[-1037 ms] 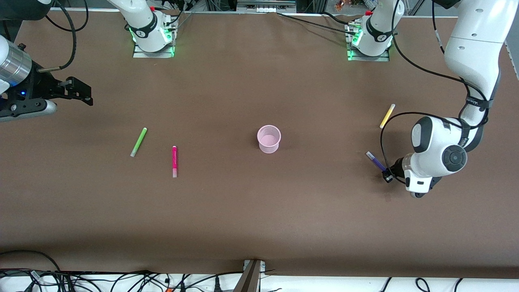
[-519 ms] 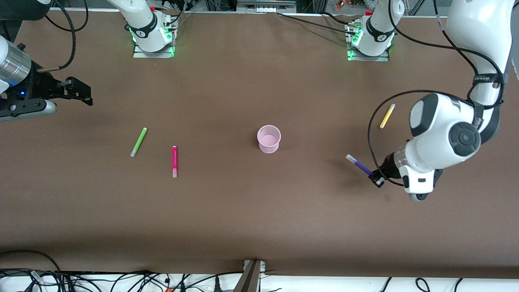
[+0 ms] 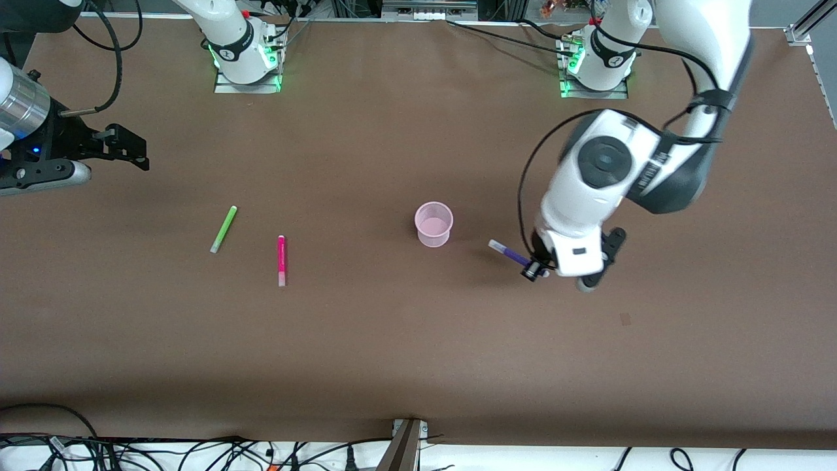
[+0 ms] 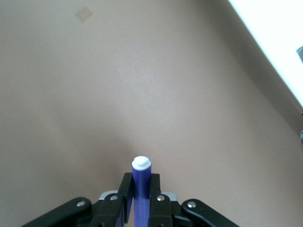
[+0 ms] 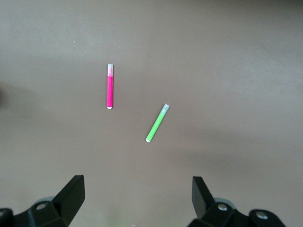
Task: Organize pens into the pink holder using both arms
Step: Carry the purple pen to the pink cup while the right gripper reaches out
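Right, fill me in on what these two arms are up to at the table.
The left claw is shut on the purple pen, held in the air over the table beside the pink holder, which has no pen in it. The right arm waits at its own end of the table, its claw open above the surface. The lime green pen and the magenta pen lie flat toward the right arm's end. The yellow pen is hidden by the left arm.

Arm lettering [image 3: 650, 171]: present on the left arm, not readable.
Pens, holder, table: no readable text, labels or numbers.
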Available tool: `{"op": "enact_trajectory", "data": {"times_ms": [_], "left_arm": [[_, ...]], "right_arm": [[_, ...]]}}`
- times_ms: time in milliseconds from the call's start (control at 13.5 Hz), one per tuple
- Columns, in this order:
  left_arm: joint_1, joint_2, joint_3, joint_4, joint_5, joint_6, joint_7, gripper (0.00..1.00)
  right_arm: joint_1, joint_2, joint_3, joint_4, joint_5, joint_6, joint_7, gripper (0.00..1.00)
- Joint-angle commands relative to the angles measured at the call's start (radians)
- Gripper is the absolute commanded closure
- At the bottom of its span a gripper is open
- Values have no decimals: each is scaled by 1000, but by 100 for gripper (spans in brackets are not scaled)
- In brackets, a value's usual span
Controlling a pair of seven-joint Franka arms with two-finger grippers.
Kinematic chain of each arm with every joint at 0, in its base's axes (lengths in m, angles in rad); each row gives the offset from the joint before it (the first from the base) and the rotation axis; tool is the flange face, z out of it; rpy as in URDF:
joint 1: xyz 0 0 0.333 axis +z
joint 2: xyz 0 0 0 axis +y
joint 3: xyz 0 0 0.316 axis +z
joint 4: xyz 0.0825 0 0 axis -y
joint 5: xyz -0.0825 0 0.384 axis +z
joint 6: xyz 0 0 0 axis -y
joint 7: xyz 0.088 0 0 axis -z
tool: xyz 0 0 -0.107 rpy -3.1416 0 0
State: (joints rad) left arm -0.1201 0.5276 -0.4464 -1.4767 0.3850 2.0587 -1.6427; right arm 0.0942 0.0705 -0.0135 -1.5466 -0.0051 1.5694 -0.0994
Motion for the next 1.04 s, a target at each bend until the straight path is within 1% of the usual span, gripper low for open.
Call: {"op": "enact_trajectory", "data": {"times_ms": [0,148,222,370,593,741,889,963], "left_arm": [[-96,9,11,24,164,-11,-229,100],[-162,12,12,15,268,-25,-363,100],[-193,18,12,13,299,-50,-402,100],[-249,40,15,12,372,-107,-458,100],[-309,51,15,10,462,-192,-546,100],[-355,63,17,12,479,-256,-607,100],[-394,81,18,12,479,-320,-686,100],[-409,91,18,12,479,-340,-704,100]], "right_arm": [[-8,0,6,11,-10,-9,1,0],[-8,12,7,11,-3,-8,1,0],[-5,35,10,11,-1,-9,-2,0],[36,104,9,11,-12,-12,-8,0],[44,133,7,5,-10,-3,-4,0],[50,170,9,-18,2,59,3,0],[55,169,9,-108,8,180,4,0],[56,172,10,-140,17,216,7,0]]}}
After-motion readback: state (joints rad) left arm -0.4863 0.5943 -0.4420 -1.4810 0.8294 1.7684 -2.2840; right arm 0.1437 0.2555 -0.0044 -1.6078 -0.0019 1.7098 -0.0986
